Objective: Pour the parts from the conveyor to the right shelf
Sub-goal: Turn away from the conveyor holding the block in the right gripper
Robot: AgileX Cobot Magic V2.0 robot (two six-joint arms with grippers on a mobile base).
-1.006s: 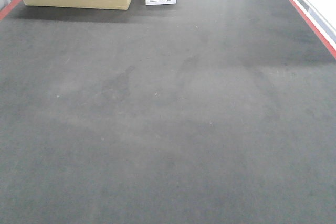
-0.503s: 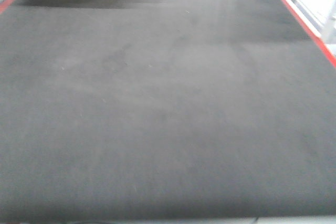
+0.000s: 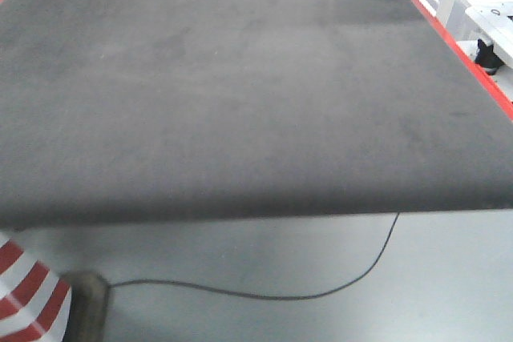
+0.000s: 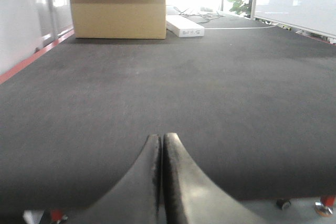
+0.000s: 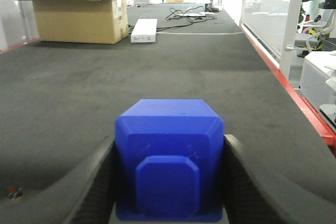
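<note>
In the right wrist view a bright-blue cube part (image 5: 169, 129) with a raised knob on its near face fills the space between my fingers. My right gripper (image 5: 170, 142) is shut on it, in front of the dark-grey conveyor (image 5: 79, 87). My left gripper (image 4: 161, 139) is shut with nothing in it, its tips touching, short of the conveyor's (image 4: 210, 77) near end. The front view shows the conveyor (image 3: 240, 78) bare, with its near edge over the grey floor. Neither gripper appears there. The right shelf is out of view.
A cardboard box (image 4: 118, 11) and a flat white box (image 4: 185, 25) sit at the belt's far end. A red stripe (image 3: 473, 70) runs along the right edge, with a clear guard panel (image 5: 262, 19) beyond. On the floor lie a black cable (image 3: 280, 294) and a red-white striped object (image 3: 24, 294).
The front view has drawn back from the belt: the boxes slid up nearly out of frame, and the belt's near edge, the floor and the cable have come into view.
</note>
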